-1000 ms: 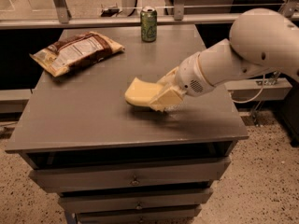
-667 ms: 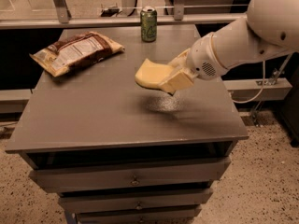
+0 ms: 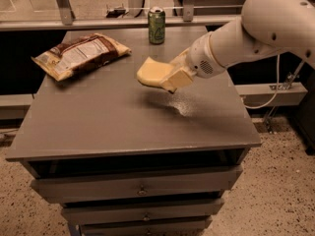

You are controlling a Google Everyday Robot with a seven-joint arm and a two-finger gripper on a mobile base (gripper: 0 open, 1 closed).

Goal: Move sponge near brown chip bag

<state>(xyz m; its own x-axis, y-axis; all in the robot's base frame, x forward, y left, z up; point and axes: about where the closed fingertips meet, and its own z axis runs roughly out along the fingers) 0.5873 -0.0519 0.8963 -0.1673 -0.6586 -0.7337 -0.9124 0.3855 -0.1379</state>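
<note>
You have the sponge [image 3: 151, 73] clamped in the jaws of the gripper [image 3: 171, 78], held in the air above the middle of the desk [image 3: 123, 127], with its shadow lying on the grey top just below and to the right. The sponge is a thick, pale yellow foam slab with a soft, curved outline, and it sticks out to the left of the blocky, pale yellow fingers [image 3: 178, 76]. The brown chip bag [image 3: 81, 54] lies flat at the desk's back left, well apart from the sponge. It is crinkled brown foil with yellowish ends and a large white label panel covered in print that you cannot read from here. A green soda can [image 3: 156, 25] stands upright at the back edge, a smooth metal cylinder with a pale mark on its side whose lettering cannot be made out. The arm [image 3: 256, 28] reaching in from the right is smooth, rounded white casing. The desk top is matte grey and flat, with shallow drawers [image 3: 142, 188] below, each with a small knob at the centre.
</note>
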